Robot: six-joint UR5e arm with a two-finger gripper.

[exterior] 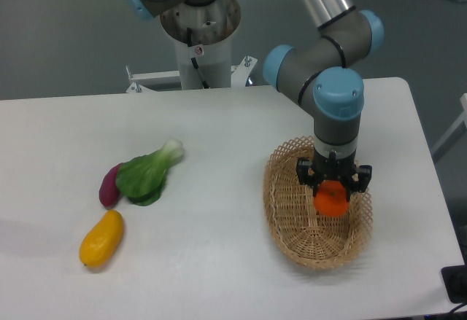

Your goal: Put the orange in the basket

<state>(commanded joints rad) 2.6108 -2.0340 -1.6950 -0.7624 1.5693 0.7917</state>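
1. The white worktop point(219, 138) carries everything and fills most of the view.
2. The arm point(332, 79) bends down from the top of the view, its grey links and blue caps ending above the right side of the worktop.
3. The basket point(292, 218), oval woven wicker, lies on the right part of the worktop, its long axis running from far to near.
4. A leafy green vegetable point(146, 173) lies on the left part of the worktop, well apart from the basket.
5. A yellow-orange elongated fruit point(101, 238) lies nearer the camera than the greens.
6. The tool point(333, 189) points straight down inside the basket's outline, clenched on the orange.
7. The orange point(330, 198) sits between the 2 fingers, low over the basket's right half; whether it touches the weave cannot be told.
8. A small purple vegetable point(109, 186) touches the left edge of the greens.
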